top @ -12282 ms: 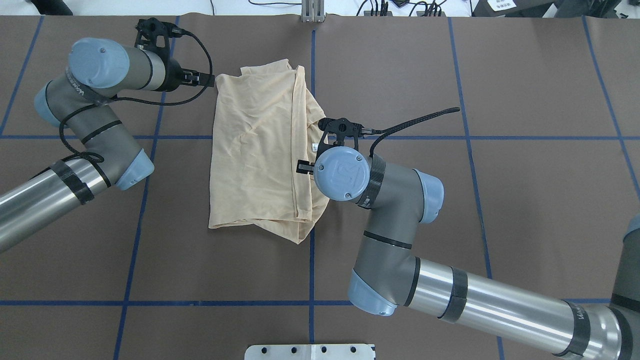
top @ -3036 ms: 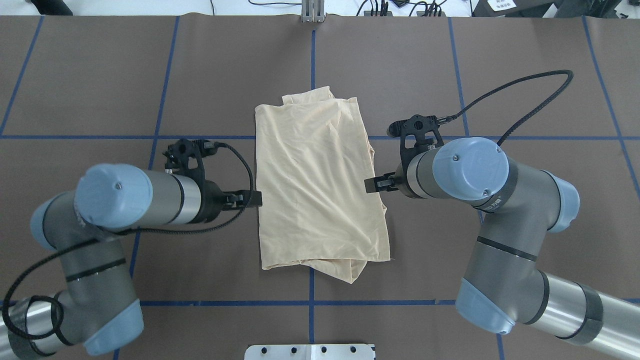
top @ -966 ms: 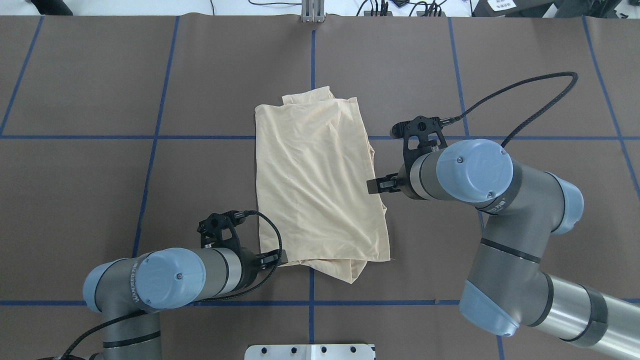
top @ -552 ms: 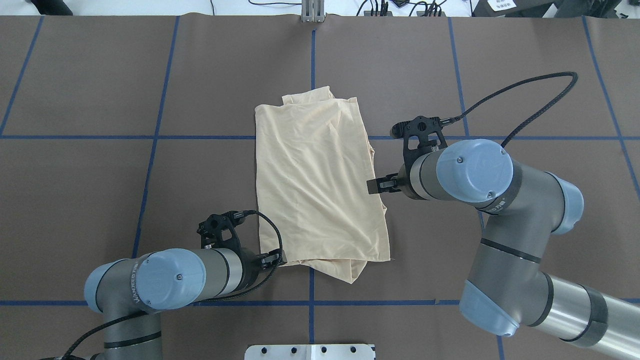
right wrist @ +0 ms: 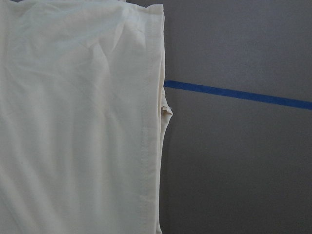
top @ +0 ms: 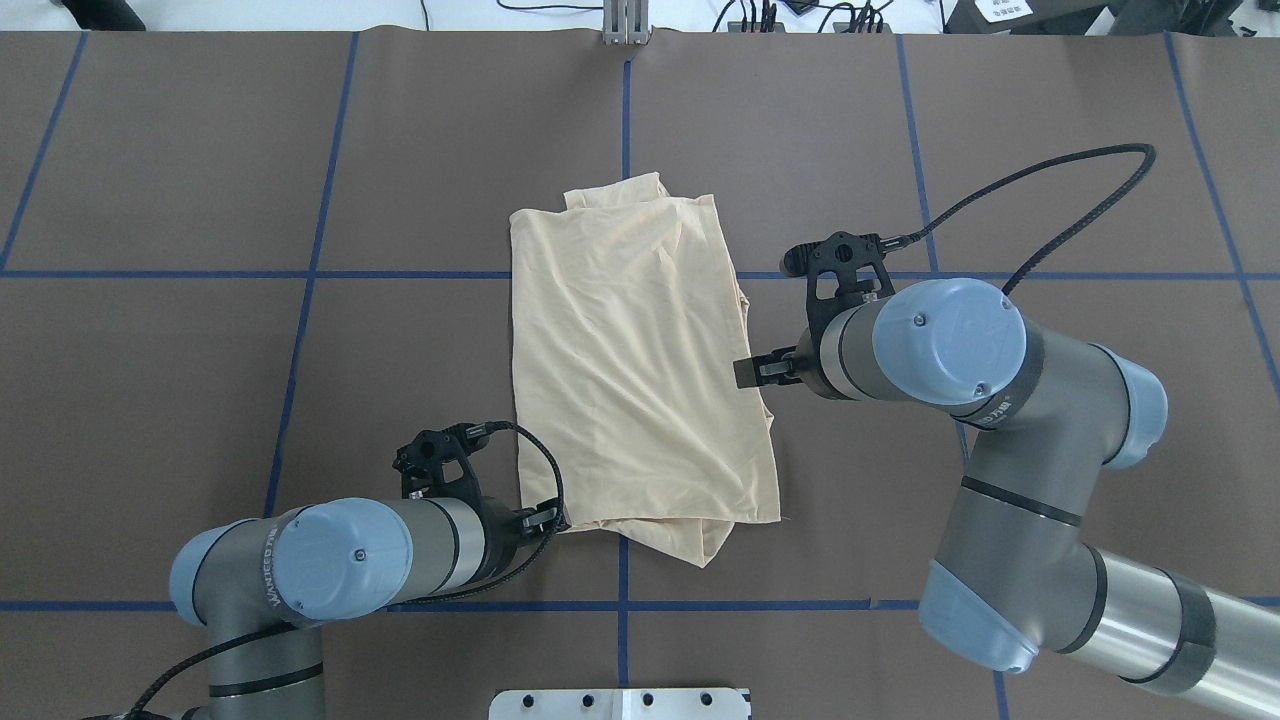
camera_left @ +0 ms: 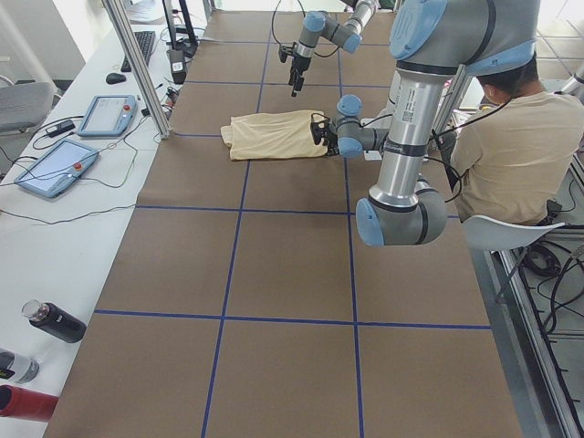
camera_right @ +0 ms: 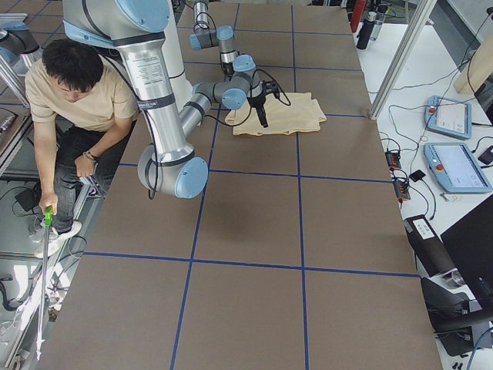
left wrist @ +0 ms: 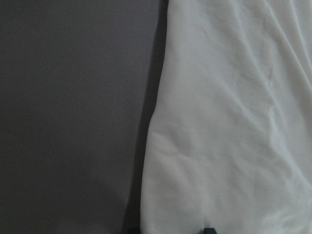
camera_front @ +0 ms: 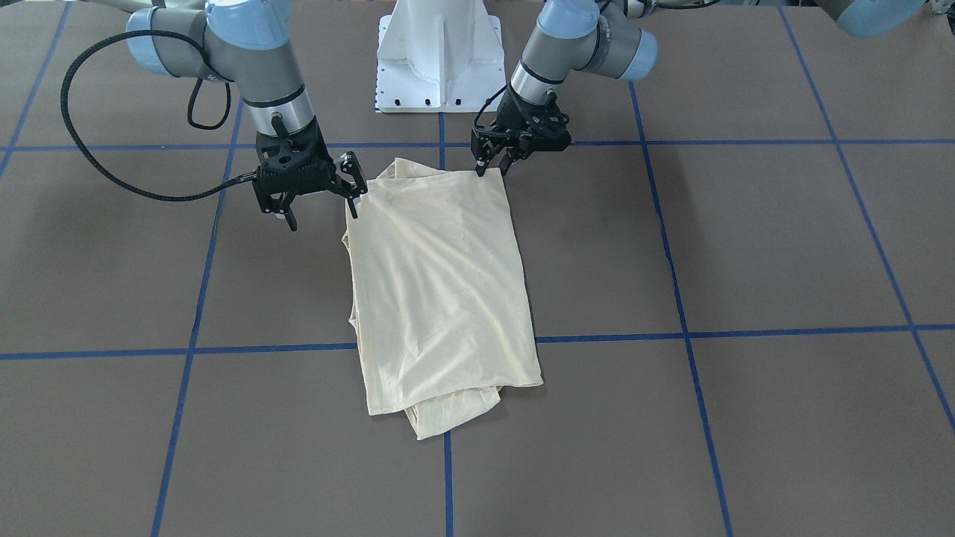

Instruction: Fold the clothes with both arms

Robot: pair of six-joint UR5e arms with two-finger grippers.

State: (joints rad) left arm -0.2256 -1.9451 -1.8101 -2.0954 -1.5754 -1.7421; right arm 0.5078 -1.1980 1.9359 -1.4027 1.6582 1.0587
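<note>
Shirt (top: pixel 640 370) lies mid-surface as a long narrow panel, print hidden, crossing a blue tape line (top: pixel 400 274). The brown surface (top: pixel 200 350) is bare around it.

My left end effector (top: pixel 558 517) sits low at the panel's near-left corner, released. The left wrist view shows cloth running between the spread tips, nothing pinched. My right end effector (top: pixel 745 372) is at the right edge about midway along, hovering above the hem. It is released.

Risks as I judge them:
- Grip points are uneven, one at a corner and one mid-edge. Lifting from here likely skews the fold and twists the panel.
- The right edge is several stacked layers (right wrist: pixel 155 146). A shallow pinch may take only the top one, so the stack peels open.
- At the near end a loose lobe (top: pixel 690 545) pokes out past the hem. It may drag and spoil the edge.
- Thin cloth lies flat on the surface, so my left tips may skid over it or scrape the surface and close on nothing.
- Wrinkles across the middle get locked in if I fold without tension.
</note>
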